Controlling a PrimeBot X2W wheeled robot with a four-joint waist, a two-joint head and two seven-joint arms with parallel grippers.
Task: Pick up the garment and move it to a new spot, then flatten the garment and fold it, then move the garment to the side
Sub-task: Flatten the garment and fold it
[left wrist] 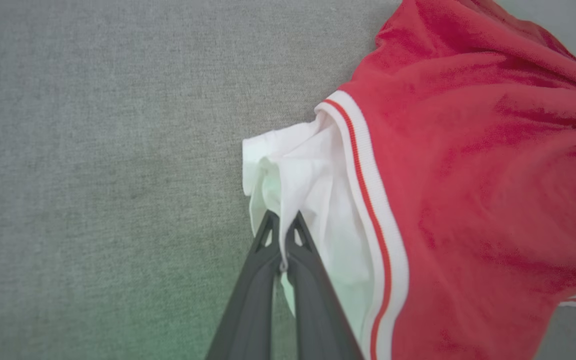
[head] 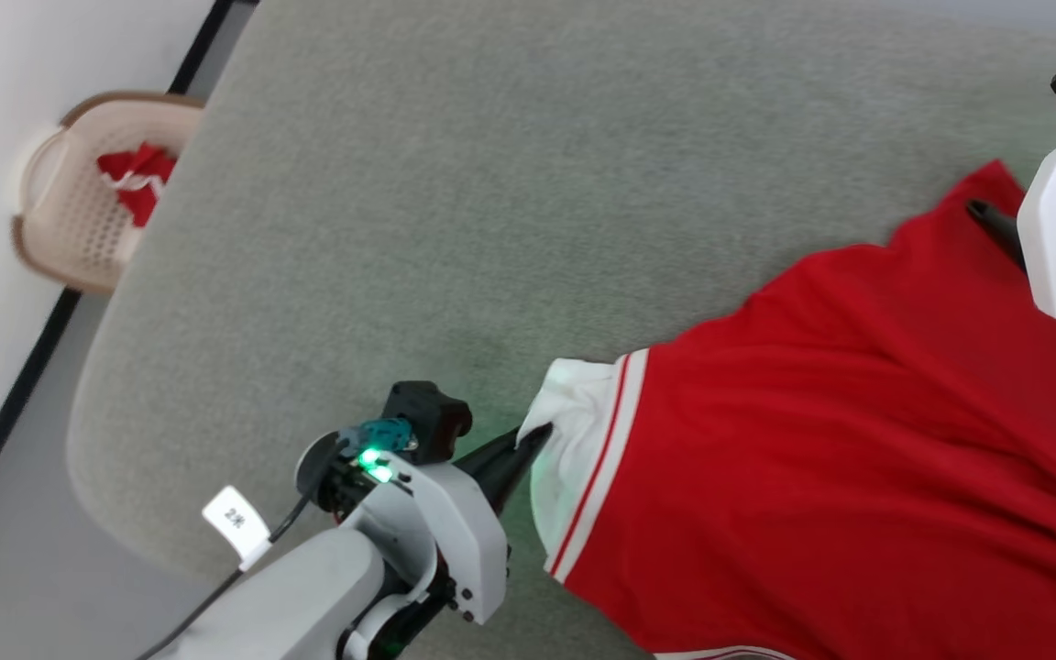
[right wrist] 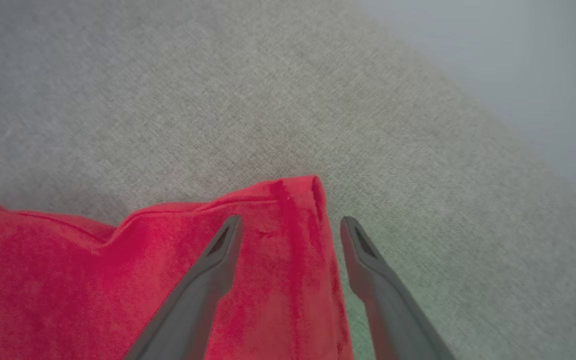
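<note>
The garment (head: pixel 858 449) is bright red with a white hem panel and red-and-white stripe trim, spread over the right part of the grey padded surface (head: pixel 491 183). My left gripper (head: pixel 533 438) is shut on the white hem panel (left wrist: pixel 313 175), the cloth pinched between its dark fingers (left wrist: pixel 253 280). My right gripper (right wrist: pixel 290 222) stands open over the garment's far red corner (right wrist: pixel 288 200), one finger over the cloth and the other over the grey surface. In the head view one dark finger (head: pixel 995 225) of the right gripper lies over the red cloth at the upper right.
A beige perforated laundry basket (head: pixel 70 229) with red-and-white cloth inside stands on the floor at the upper left, beside the surface's edge. A white wall with a black baseboard (head: pixel 24 385) runs along the left. The grey surface is bare left of the garment.
</note>
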